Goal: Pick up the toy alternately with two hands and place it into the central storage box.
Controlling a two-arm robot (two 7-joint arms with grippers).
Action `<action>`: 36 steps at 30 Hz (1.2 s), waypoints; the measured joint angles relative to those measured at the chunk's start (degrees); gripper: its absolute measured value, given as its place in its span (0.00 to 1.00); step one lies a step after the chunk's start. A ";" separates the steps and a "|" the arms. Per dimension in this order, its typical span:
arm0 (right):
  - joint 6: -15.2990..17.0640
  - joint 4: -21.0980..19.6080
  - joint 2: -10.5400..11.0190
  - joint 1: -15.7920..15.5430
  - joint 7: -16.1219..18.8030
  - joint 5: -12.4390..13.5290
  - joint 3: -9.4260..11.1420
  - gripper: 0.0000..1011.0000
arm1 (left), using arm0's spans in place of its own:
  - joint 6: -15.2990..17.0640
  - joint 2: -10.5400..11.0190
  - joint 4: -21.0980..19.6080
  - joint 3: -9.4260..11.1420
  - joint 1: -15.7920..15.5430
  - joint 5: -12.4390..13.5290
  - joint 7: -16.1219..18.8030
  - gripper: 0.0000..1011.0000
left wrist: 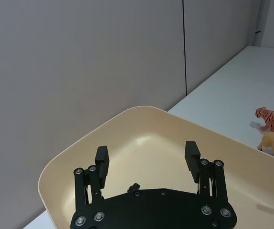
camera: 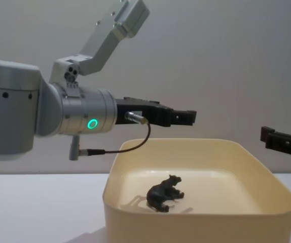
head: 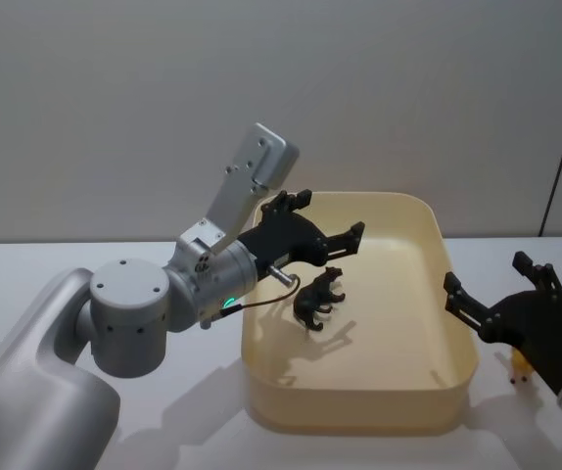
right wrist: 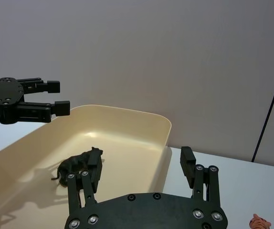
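Fig. Dim, diffuse room light from overhead. In the head view the grey wall is palest toward its top and grows darker toward the white table. The black toy bear throws a soft-edged shadow near and to the right of itself on the floor of the cream storage box (a pale sheen lies on the far inner wall). A grey shadow lies on the table at the box's near left corner. The green ring light on the left arm glows.
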 joint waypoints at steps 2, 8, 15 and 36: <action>0.00 0.00 0.00 0.00 0.00 0.00 0.00 0.99 | -0.16 -0.13 0.23 0.07 -0.11 0.02 -0.09 0.97; 0.00 0.00 0.00 0.00 0.00 0.00 0.00 0.99 | -0.45 -0.35 0.60 0.20 -0.29 0.05 -0.18 0.99; 0.00 0.00 0.00 0.00 0.00 0.00 0.00 0.99 | -0.67 -0.54 0.91 0.30 -0.44 0.10 -0.29 0.99; -0.16 -0.22 1.89 -0.67 0.78 0.37 1.49 0.99 | -0.88 -0.70 1.23 0.41 -0.58 0.11 -0.39 0.99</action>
